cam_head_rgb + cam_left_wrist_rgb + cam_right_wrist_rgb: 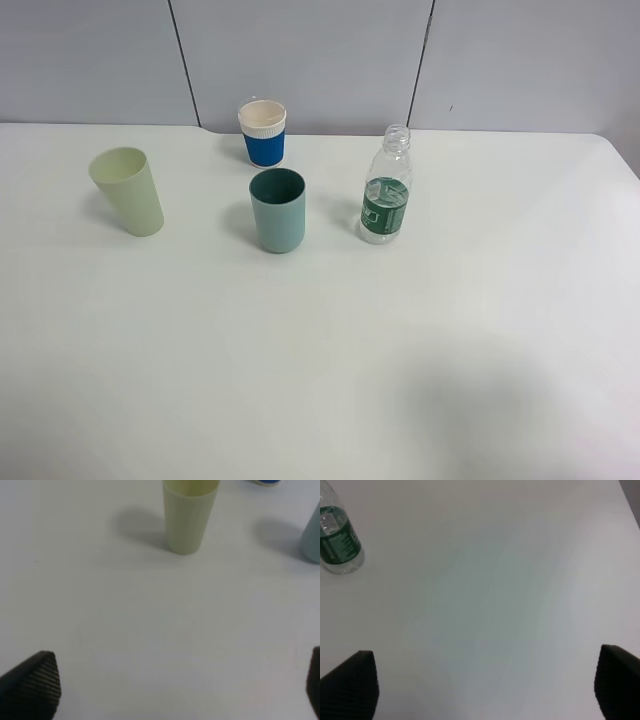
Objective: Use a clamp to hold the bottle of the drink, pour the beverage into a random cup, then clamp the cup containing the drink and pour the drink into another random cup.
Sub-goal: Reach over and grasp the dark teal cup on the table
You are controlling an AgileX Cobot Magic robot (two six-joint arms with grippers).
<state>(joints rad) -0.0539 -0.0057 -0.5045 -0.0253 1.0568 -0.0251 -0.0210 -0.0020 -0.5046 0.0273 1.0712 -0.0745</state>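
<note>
The bottle (pixel 386 190) is seen standing upright on the worktop (pixel 320 380), its long axis vertical and its uncapped mouth pointed straight up. In the high view it is placed near the teal tumbler (pixel 278 210), on that cup's right and apart from it, with the blue-and-cream cup (pixel 263 133) behind the tumbler and the pale green cup (pixel 128 190) well off to the left. The right tool (pixel 485 680) is held open, with only bare worktop between its jaws, and the bottle is not yet reached. The left tool (pixel 177 685) is likewise spread wide and empty, faced toward the pale green cup. The step in hand is judged to be the grasp of the bottle. It would best be approached from the side, with the jaws kept level and closed across the green label band, and squeezed gently, since thin uncapped plastic can be crushed and water spilled
</note>
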